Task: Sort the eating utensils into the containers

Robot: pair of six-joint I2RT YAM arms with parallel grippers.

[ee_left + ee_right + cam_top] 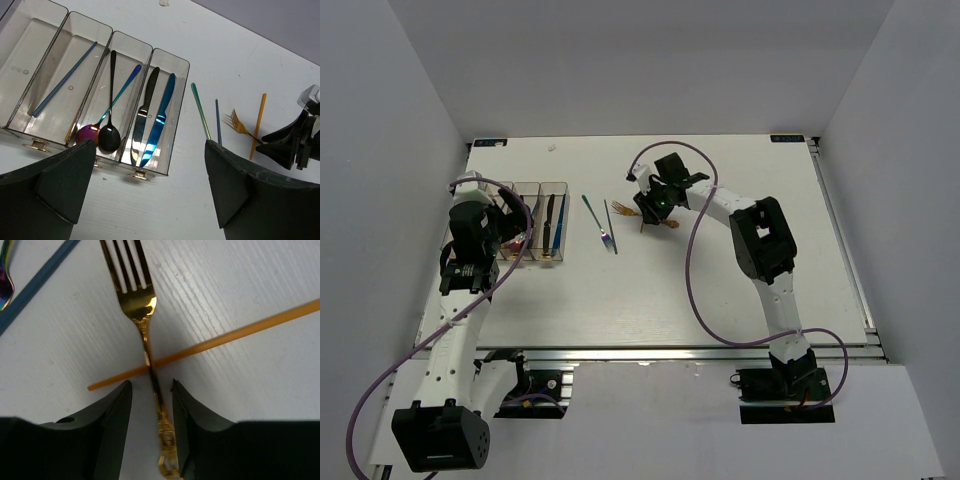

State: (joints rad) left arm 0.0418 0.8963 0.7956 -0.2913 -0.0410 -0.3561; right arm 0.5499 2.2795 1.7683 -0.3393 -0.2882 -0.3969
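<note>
Four joined clear containers (172, 55) lie at the table's left, also in the top view (560, 187). They hold a blue stick (65, 77), a black spoon (111, 100), a purple-blue spoon (87, 133), a black knife (146, 107) and a blue knife (161, 117). On the table lie a teal utensil (200, 110), a blue stick (218, 120), a gold fork (135, 300) and an orange stick (225, 340) crossing the fork's handle. My right gripper (151, 385) is low over the table, slightly open, its jaws either side of the fork's handle. My left gripper (150, 190) is open and empty above the containers.
The leftmost container (25, 60) holds nothing I can see. The right arm's purple cable (692, 270) loops over the table's middle. Grey walls enclose the table on three sides. The right gripper shows at the edge of the left wrist view (295, 142).
</note>
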